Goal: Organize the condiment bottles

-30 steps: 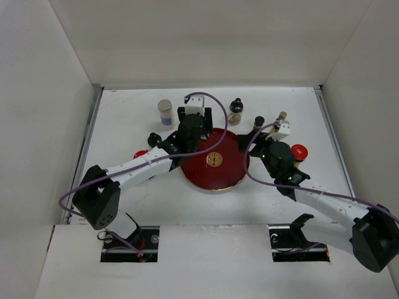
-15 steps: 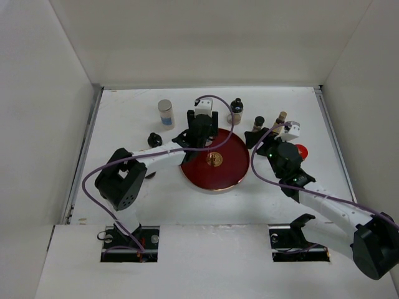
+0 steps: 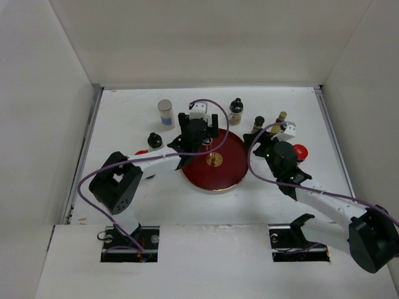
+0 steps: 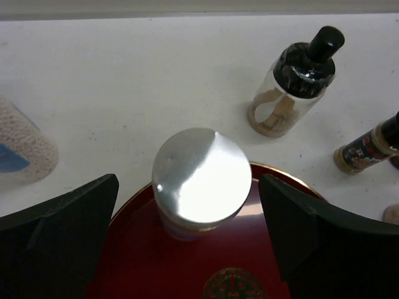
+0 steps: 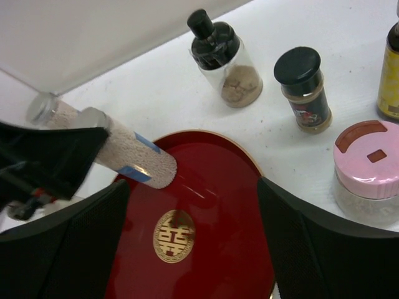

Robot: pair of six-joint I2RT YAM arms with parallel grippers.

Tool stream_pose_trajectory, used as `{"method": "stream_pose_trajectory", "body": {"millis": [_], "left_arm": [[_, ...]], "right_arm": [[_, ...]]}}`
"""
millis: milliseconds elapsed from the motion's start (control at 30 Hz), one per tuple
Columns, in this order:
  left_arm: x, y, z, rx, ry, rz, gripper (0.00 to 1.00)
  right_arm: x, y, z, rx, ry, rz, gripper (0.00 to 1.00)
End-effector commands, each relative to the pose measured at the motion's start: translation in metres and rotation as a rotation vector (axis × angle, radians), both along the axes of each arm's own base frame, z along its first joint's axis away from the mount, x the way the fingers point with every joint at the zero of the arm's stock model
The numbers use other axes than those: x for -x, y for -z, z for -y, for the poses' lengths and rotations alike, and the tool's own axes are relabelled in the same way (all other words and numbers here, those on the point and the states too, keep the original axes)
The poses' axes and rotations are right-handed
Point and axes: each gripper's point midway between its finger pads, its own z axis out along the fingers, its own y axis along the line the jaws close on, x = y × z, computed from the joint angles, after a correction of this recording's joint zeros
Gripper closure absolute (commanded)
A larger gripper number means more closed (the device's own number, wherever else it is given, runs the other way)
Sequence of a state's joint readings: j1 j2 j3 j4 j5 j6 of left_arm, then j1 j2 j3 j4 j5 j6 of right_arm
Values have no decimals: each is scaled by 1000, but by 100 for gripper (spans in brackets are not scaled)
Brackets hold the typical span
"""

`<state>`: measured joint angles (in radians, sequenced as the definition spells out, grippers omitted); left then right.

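Observation:
A white shaker (image 4: 201,177) with a grey top stands upright at the back left of the round dark red tray (image 4: 143,261). My left gripper (image 4: 188,205) hangs open around it, both fingers well apart from it. In the top view the left gripper (image 3: 201,128) hides this shaker. My right gripper (image 5: 193,187) is open over the tray's (image 5: 206,249) right side, holding nothing; the shaker (image 5: 128,154) shows beyond it. On the table stand another white shaker (image 3: 165,113), a black-capped bottle (image 3: 235,111), a black-capped spice jar (image 5: 304,90), a yellow bottle (image 5: 389,75) and a pink-capped jar (image 5: 368,168).
Left of the tray are a black-capped bottle (image 3: 154,139) and a red lid (image 3: 141,152); right of it a red-lidded jar (image 3: 300,151). White walls close in the table on three sides. Purple cables loop over both arms.
My left gripper has opened and let go of the shaker, which now stands on the tray. The left arm's elbow folded in. The right gripper narrowed a little and stayed near the tray's right edge.

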<state>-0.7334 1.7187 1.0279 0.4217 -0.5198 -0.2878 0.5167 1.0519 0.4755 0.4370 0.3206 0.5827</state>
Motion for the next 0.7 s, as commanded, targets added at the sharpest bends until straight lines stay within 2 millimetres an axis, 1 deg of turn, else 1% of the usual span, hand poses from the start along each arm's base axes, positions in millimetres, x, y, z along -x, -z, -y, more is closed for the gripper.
{"method": "stream_pose_trajectory", "body": {"millis": [0,33,67,133,167,200,233,267,300,333,400,467,567,633,667], "left_arm": [[13,-71,-19,136,-20,155,0],[21,-80,-23,151,-14,178,0],[29,-89,-28,171,-11,201,0],[43,-100,-39,218,-11,237,0],[50,-106,-46,243,-13,255,0],[57,-109,-52,261,-15,267,0],[63,-112,-60,282,-20,279,0],[69,-112,-67,305,-24,287,0],[74,-111,-73,326,-25,289,0],[79,-107,-76,348,-20,283,0],[87,-97,-74,367,19,258,2],[98,-78,-63,393,81,206,8],[114,-45,-45,431,150,125,18],[120,-26,-39,441,169,99,21],[122,-21,-39,453,172,97,22]], "right_arm": [[-10,-17,-9,-17,-19,55,18],[-12,-16,-11,-10,-26,52,24],[-14,-16,-14,-3,-36,47,33],[-16,-17,-18,-1,-50,46,57],[-17,-19,-20,-3,-56,47,63],[-20,-21,-23,0,-59,45,67],[-23,-23,-27,5,-64,38,67],[-27,-23,-31,19,-71,26,65],[-32,-25,-34,39,-76,14,61],[-39,-23,-39,72,-90,-5,52],[-57,-18,-40,138,-84,-35,37],[-80,-11,-36,189,-69,-66,24],[-111,-2,-33,264,-42,-99,14],[-129,-1,-32,295,-21,-104,12],[-137,0,-32,307,-14,-106,11]]}}
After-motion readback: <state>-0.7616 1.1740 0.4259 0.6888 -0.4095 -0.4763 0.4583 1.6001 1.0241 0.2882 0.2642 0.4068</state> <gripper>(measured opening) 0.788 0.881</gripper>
